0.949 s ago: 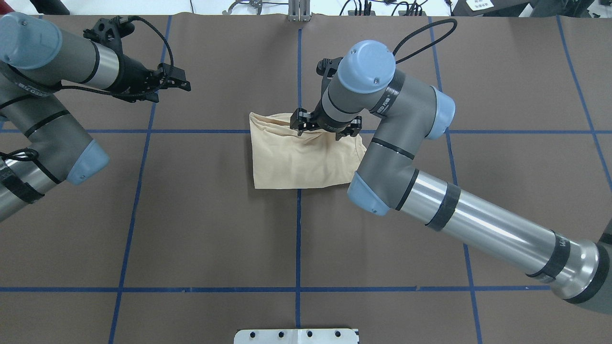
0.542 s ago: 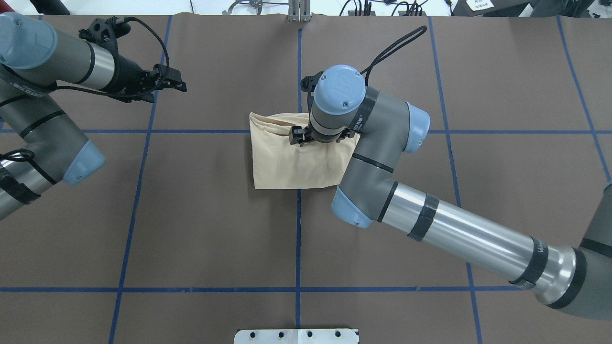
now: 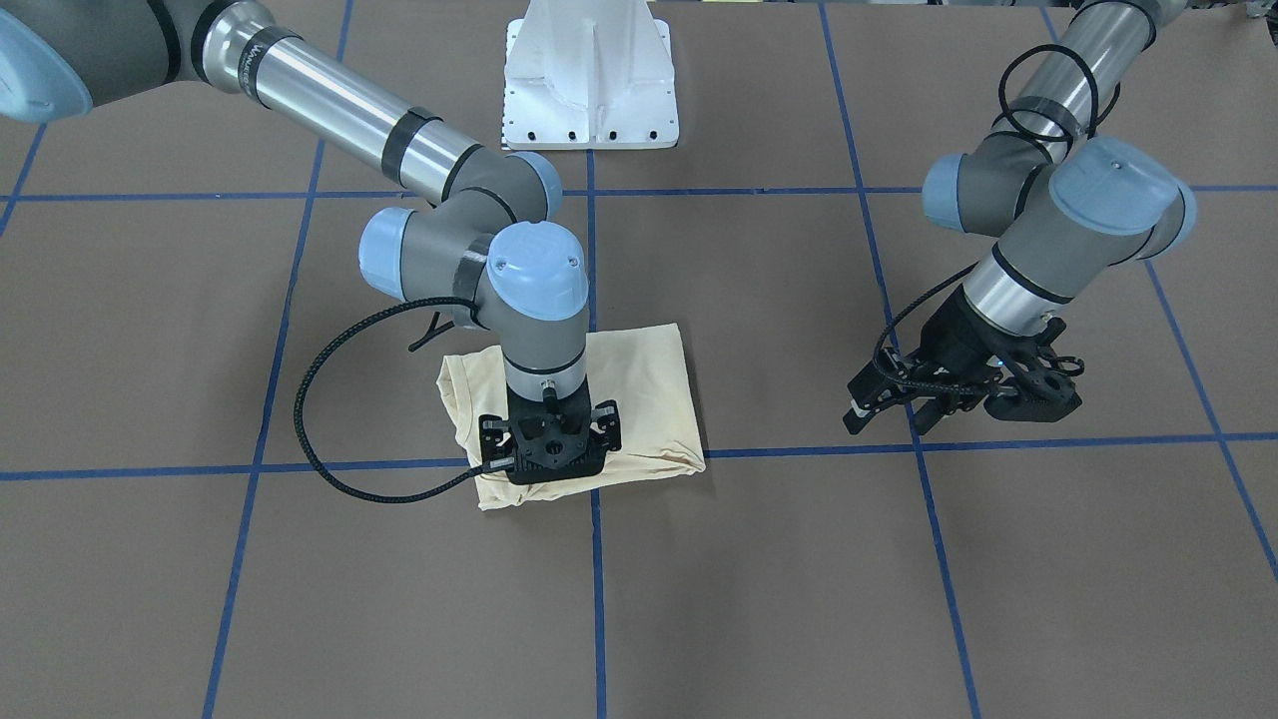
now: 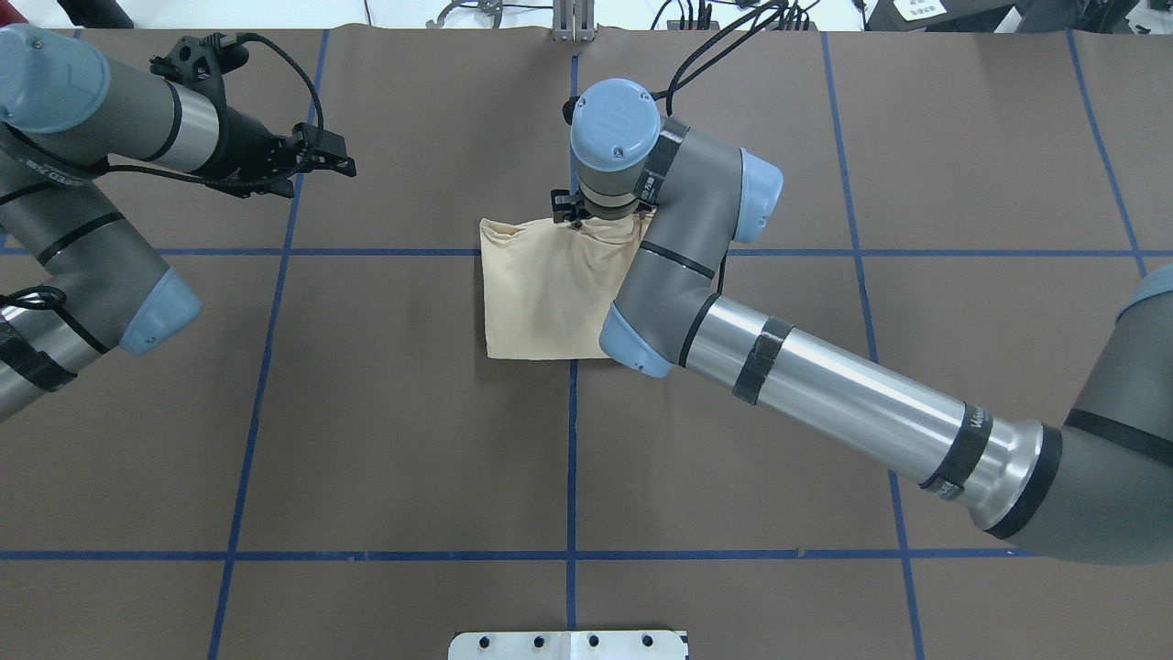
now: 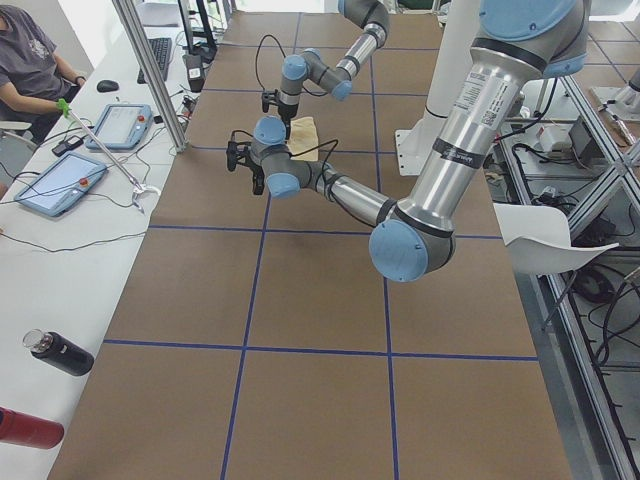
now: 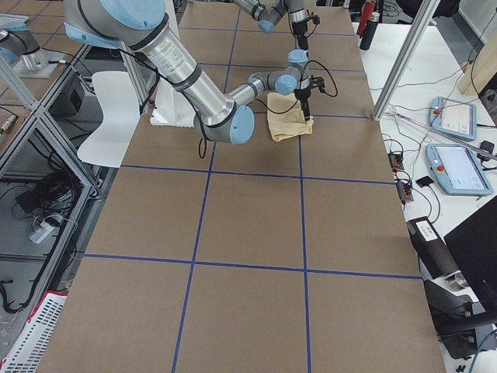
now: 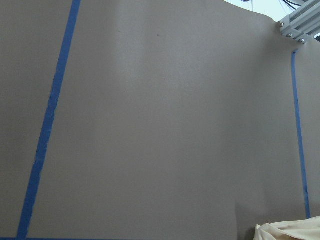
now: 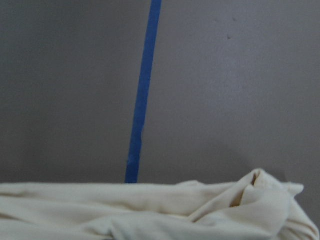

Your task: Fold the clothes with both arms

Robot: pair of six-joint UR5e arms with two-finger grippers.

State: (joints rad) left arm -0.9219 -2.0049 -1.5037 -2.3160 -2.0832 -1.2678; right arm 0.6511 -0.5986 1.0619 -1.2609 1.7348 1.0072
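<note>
The cream-yellow shirt (image 4: 541, 293) lies folded into a small rectangle at the table's centre; its print is hidden. It also shows in the front view (image 3: 639, 389). My right gripper (image 3: 547, 461) points straight down on the shirt's far edge (image 4: 579, 218). Its jaws look spread and its tips are hidden behind the camera mount. The right wrist view shows the bunched shirt edge (image 8: 150, 210). My left gripper (image 4: 346, 158) is open and empty, hovering well to the shirt's left (image 3: 887, 419). A shirt corner shows in the left wrist view (image 7: 290, 232).
Blue tape lines (image 4: 573, 458) grid the brown table. The white pedestal base (image 3: 589, 70) stands at the robot's side. A metal post (image 4: 573, 23) stands at the far edge. Tablets (image 5: 60, 180), bottles (image 5: 60, 352) and a person (image 5: 30, 60) are beyond the far side.
My right gripper has slid from the middle of the shirt to its far edge, with the wrist turning. The shirt has stayed in place. The left arm has barely moved.
</note>
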